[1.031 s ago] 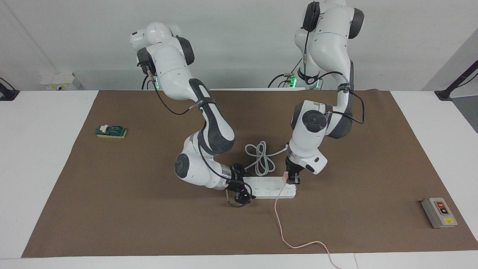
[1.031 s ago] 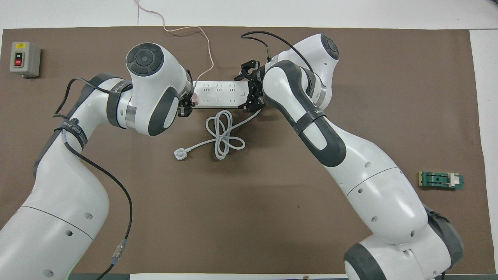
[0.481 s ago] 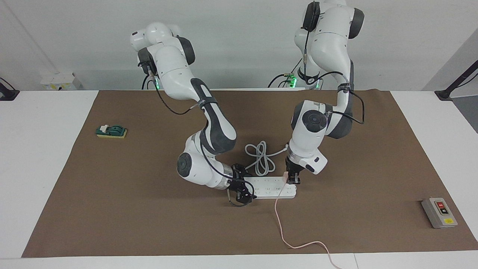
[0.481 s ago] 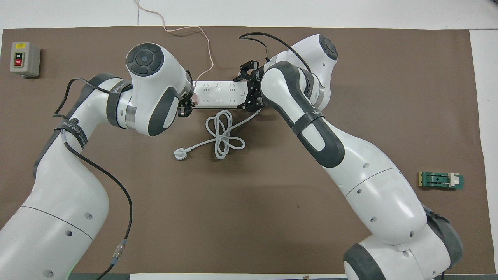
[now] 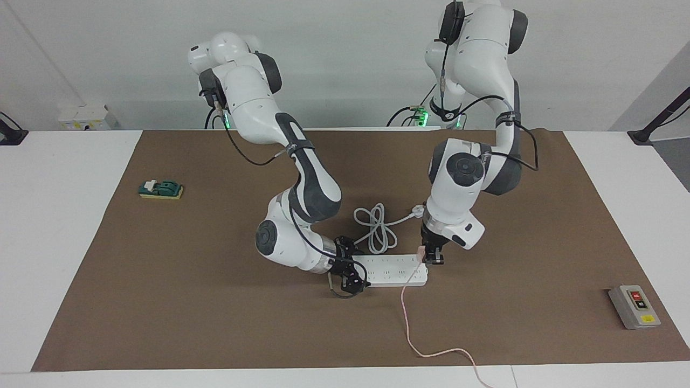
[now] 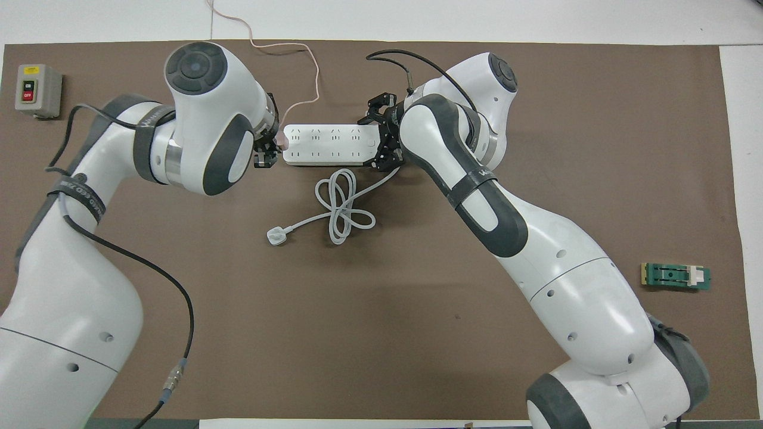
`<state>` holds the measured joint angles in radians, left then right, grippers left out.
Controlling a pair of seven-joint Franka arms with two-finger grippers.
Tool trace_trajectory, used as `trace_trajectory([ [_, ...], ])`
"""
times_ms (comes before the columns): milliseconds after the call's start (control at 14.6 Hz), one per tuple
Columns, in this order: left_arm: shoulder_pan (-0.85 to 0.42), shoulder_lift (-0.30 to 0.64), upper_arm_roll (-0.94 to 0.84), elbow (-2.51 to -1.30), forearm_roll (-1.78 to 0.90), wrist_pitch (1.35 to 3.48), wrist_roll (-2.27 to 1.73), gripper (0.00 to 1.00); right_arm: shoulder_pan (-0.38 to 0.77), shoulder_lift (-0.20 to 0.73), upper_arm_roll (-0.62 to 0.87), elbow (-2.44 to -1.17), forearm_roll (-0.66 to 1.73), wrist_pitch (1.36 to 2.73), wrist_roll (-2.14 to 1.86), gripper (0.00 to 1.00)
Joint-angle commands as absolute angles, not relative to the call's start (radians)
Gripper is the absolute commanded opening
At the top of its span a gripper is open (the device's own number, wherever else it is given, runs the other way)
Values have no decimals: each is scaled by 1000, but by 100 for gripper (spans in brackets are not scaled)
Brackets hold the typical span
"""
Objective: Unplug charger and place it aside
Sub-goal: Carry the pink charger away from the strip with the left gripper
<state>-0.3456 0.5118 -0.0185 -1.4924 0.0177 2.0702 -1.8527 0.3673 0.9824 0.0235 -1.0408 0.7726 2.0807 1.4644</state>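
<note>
The pale pink charger (image 5: 419, 249) (image 6: 282, 140) is in my left gripper (image 5: 429, 256) (image 6: 269, 148), which is shut on it just above the end of the white power strip (image 5: 391, 269) (image 6: 328, 145) toward the left arm's end of the table. The charger looks lifted off the strip. Its thin pink cable (image 5: 407, 328) (image 6: 310, 65) trails away from the robots and off the table edge. My right gripper (image 5: 347, 272) (image 6: 381, 137) lies low, with its fingers clasped across the strip's other end.
The strip's thick white cord (image 5: 377, 229) (image 6: 343, 205) lies coiled nearer to the robots, ending in a white plug (image 5: 416, 210) (image 6: 275, 236). A grey switch box (image 5: 634, 307) (image 6: 37, 90) sits at the left arm's end. A green block (image 5: 160, 189) (image 6: 675, 276) sits at the right arm's end.
My left gripper has risen and shifted toward the left arm's end with the charger, uncovering the strip's end socket. The right gripper stays on the strip.
</note>
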Motion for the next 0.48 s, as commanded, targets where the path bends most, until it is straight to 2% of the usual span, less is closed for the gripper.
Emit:
trace_trajectory([
  [0,-272,407,-21,-1512,29,1950,-1728,0,373,1008,21,-1014,755,2111,1440,57],
  [137,-210,349,-23,-1537,25,1876,-1596,0,373,1008,21,-1015,755,2111,1440,60],
  [206,-174,322,-23,-1557,22,1852,-1518,0,374,1008,21,-1015,756,2111,1442,71],
  [275,-141,302,-25,-1577,18,1835,-1438,0,374,1006,21,-1014,756,2109,1442,92],
  [344,-103,289,-25,-1589,15,1824,-1363,0,371,1005,21,-1014,756,2108,1443,100],
  [412,-69,285,-25,-1598,11,1816,-1295,0,368,999,21,-1014,755,2097,1443,100],
])
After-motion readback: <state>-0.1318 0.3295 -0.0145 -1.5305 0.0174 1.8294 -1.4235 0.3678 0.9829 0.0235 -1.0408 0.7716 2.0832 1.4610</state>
